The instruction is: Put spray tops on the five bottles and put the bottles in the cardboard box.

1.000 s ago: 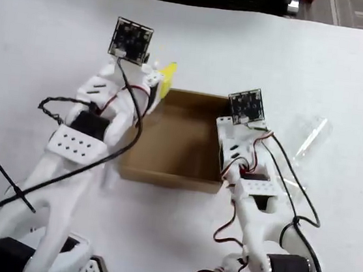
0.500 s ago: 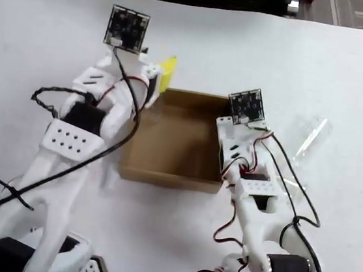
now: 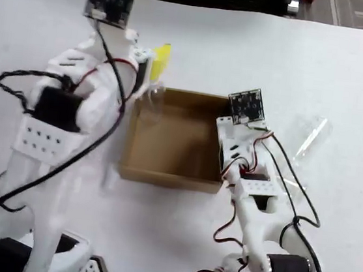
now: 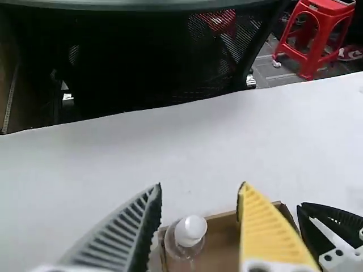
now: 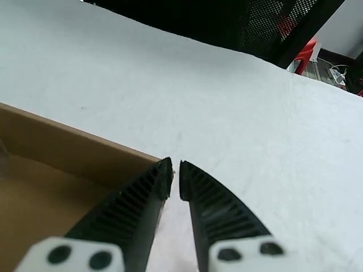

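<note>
A clear bottle (image 4: 184,241) with a white spray top (image 4: 190,228) stands upright at the far left corner of the cardboard box (image 3: 164,173). In the high view the bottle (image 3: 154,97) shows just under the left arm. My left gripper (image 4: 201,187) hangs above the bottle, open, its grey and yellow fingers (image 4: 258,226) clear of the top on either side. My right gripper (image 5: 176,170) is shut on nothing, low over the box's far right corner, and the left wrist view catches it (image 4: 334,226) beside the box.
The right arm (image 3: 249,176) lies along the box's right wall. A clear plastic item (image 3: 313,134) lies on the white table to the right of the box. Chairs and a red stool (image 4: 317,28) stand beyond the table's far edge.
The left arm has risen and drawn back to the left, away from the box, and the bottle now shows at the box's corner. The right arm has not moved.
</note>
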You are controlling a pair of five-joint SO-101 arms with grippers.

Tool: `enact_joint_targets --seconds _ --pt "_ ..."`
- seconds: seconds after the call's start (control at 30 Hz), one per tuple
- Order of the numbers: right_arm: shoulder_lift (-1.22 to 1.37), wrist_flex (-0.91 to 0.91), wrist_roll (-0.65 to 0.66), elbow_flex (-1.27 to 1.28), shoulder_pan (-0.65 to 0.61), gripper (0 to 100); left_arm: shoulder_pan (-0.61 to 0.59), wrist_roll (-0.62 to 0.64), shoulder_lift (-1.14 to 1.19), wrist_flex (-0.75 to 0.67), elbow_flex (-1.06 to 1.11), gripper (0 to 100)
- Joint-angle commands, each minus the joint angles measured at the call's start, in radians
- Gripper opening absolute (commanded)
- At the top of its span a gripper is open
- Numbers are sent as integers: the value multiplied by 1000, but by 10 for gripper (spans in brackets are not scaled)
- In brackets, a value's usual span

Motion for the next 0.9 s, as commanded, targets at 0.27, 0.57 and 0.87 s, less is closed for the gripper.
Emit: enact_joint_targets --seconds 0.27,0.57,0.87 --pt "-2 -18 14 -48 1 18 -209 -103 -16 450 -385 203" --pt "-2 -16 14 -46 -1 18 -564 -173 -15 649 -150 203" --pt "-2 -16 14 -46 1 18 -565 -115 -16 290 374 205"
